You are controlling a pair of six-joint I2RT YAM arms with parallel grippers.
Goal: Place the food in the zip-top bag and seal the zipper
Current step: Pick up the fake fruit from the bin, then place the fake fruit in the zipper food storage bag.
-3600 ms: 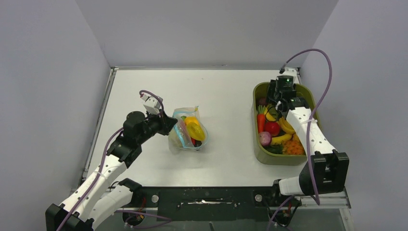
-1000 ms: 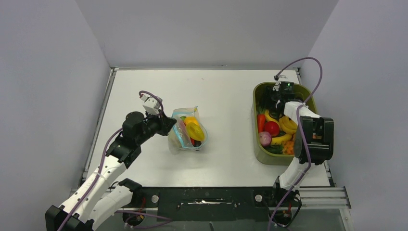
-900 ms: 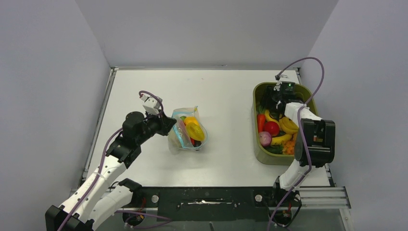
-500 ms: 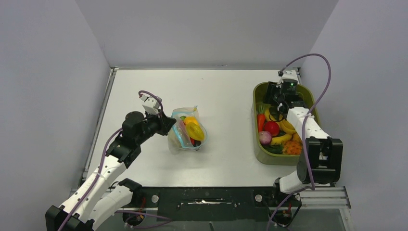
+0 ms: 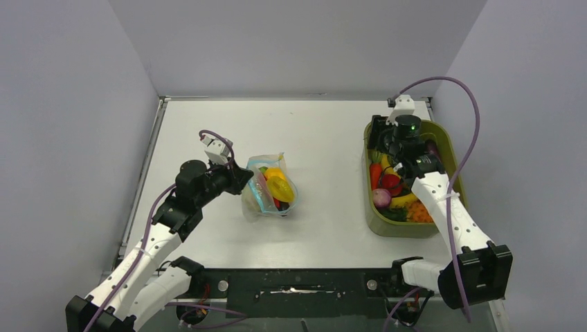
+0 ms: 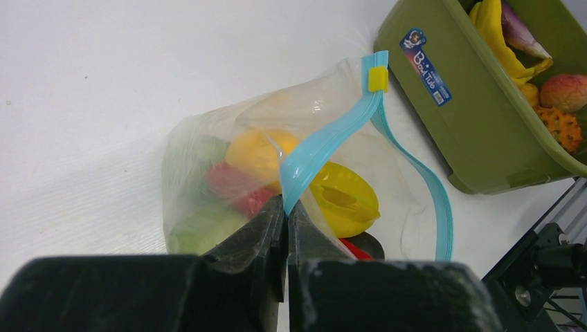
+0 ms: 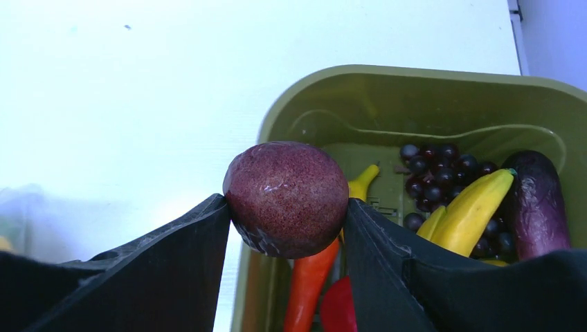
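The white desk carries two groups, well apart: an olive-green bin at the right and the zip-top bag left of centre. The bag stands slumped on the desk, mouth up and gaping, with several pieces of food already inside.

The left tool is clenched on one lip of the bag, pinching the zipper partway along the strip and holding that side raised. The other lip sags away toward the bin. The right tool is above the bin's far end, clamped on a round dark-red fruit that sits squarely between both fingers.

The step in hand looks like carrying this fruit to the bag. To do it well:

- Lift it above the bin's rim before moving sideways.
- Cross the bare desk and come down between the two blue strips, not onto either one.
- Let go low inside the mouth, so the fruit does not bounce out or tip the bag.
- Have the left pinch hold the lip up and taut throughout.

A yellow piece lies high in the opening and probably narrows the gap, so the side nearer the slack lip seems the better entry. More food waits in the bin: bananas, an eggplant and dark grapes. The small yellow slider tab sits at the far end of the zipper, away from the drop.
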